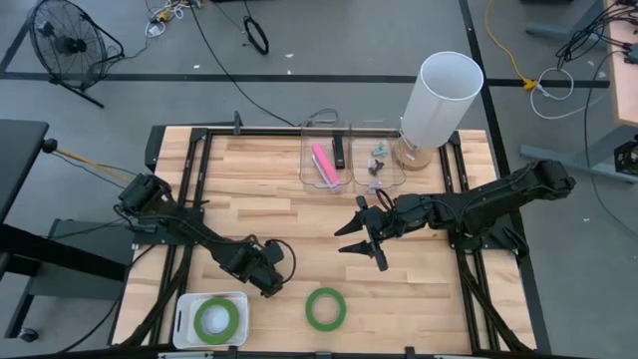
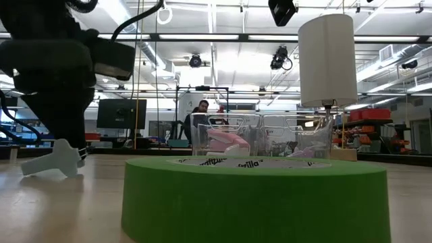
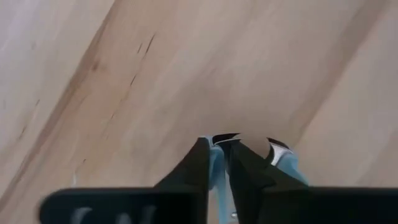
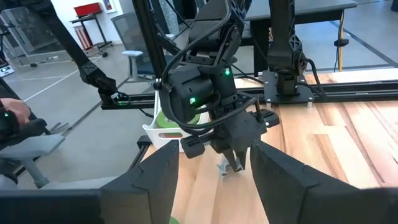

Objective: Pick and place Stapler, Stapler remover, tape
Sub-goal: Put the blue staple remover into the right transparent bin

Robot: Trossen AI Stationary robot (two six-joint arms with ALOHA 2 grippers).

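Observation:
One green tape roll (image 1: 325, 308) lies flat on the wooden table near its near edge; it fills the front of the low view (image 2: 255, 197). A second green roll (image 1: 215, 319) lies in a white bin (image 1: 182, 317) at the near left. The pink-red roll is out of view. A pink stapler (image 1: 324, 165) and a stapler remover (image 1: 377, 160) lie in two clear boxes at the far middle. My left gripper (image 1: 267, 279) is shut on a light blue stapler remover, pointing down just above the table beside the bin. My right gripper (image 1: 361, 249) is open and empty above the table's middle.
A tall white cylinder (image 1: 440, 98) stands at the far right beside the clear boxes (image 1: 351, 130). Bare wood lies between the two grippers and around the loose roll. A person (image 2: 200, 115) shows in the room beyond the table.

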